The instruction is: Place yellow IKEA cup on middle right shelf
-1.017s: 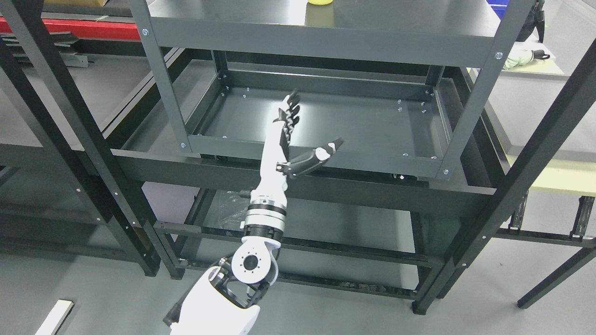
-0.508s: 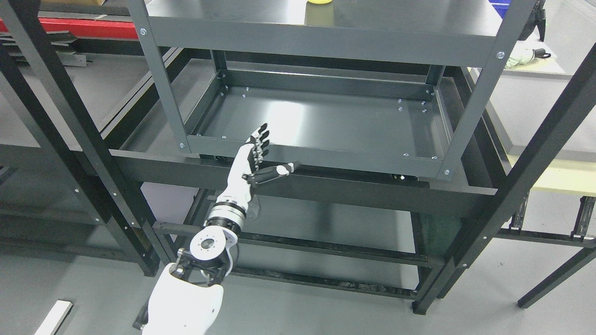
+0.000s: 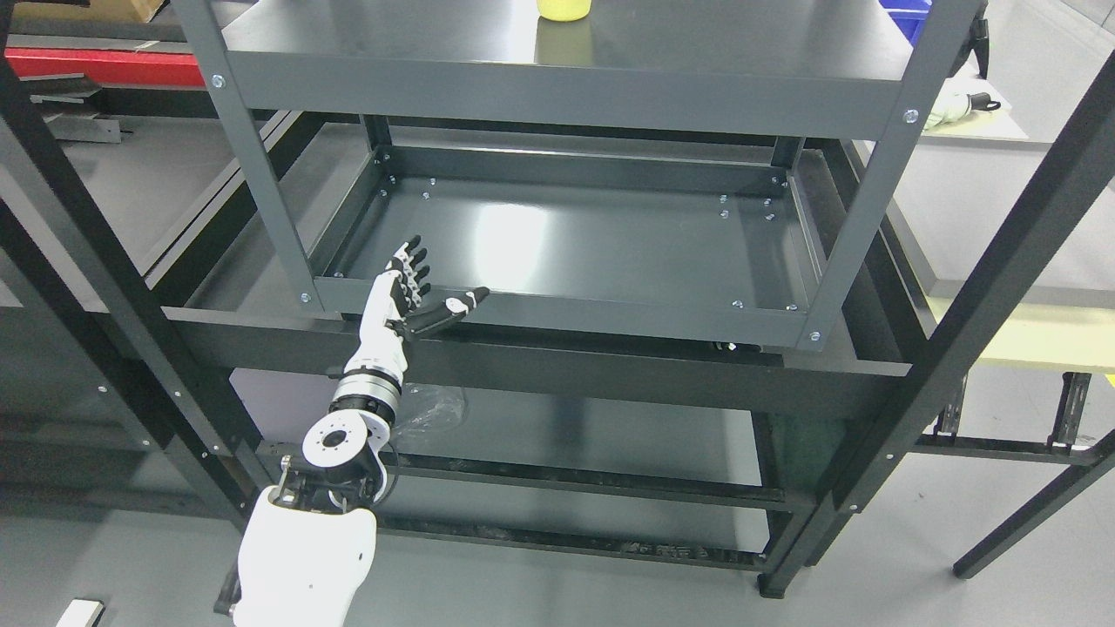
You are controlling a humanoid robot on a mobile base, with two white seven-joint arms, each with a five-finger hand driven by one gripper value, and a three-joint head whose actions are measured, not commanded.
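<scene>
The yellow cup (image 3: pixel 564 8) stands on the top dark grey shelf board (image 3: pixel 697 43), cut off by the picture's upper edge. My left hand (image 3: pixel 435 283) is far below it, at the front left rim of the lower shelf tray (image 3: pixel 557 306). Its fingers are spread, its thumb points right, and it holds nothing. The white left forearm rises from the bottom left. The tray's floor (image 3: pixel 592 235) is bare. My right arm does not show.
Black frame posts (image 3: pixel 984 287) cross diagonally at right and left. A crumpled clear plastic bag (image 3: pixel 433 409) lies on a lower level. A blue bin (image 3: pixel 906 9) sits at the top right, a red beam (image 3: pixel 104 66) at the top left.
My left hand has pulled back from above the lower tray, down and to the left, to the tray's front rim. The camera has shifted, so more of the yellow cup shows.
</scene>
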